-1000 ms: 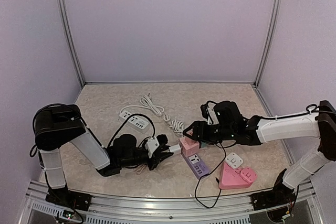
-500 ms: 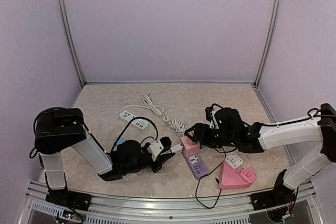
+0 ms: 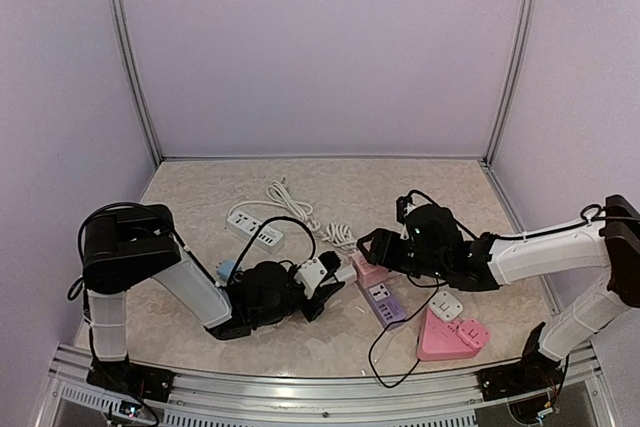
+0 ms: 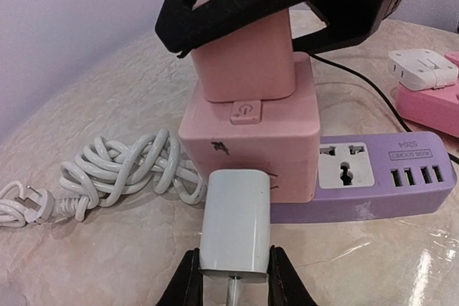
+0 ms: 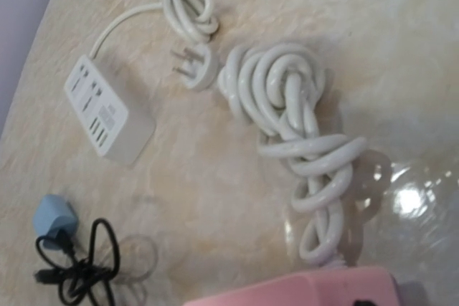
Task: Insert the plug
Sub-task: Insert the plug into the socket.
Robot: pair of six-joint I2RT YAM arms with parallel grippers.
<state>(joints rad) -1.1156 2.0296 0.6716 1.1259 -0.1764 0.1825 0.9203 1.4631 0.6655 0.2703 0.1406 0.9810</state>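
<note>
My left gripper is shut on the rear of a white plug block, low over the table. The plug's front end touches the side face of the pink socket cube; its pins are hidden. From above, the black fingers of my right gripper clamp the cube's upper pink block. The cube sits on one end of a purple power strip. In the top view the plug lies just left of the cube. The right wrist view shows only the cube's pink edge, not its fingers.
A knotted white cable lies behind the cube, with a white power strip further left. A blue plug with black cord lies beside the left arm. A pink triangular block and a white adapter sit at the right.
The right gripper has shifted the pink cube and purple strip slightly right and back. The left gripper followed to the right, keeping the white plug against the cube.
</note>
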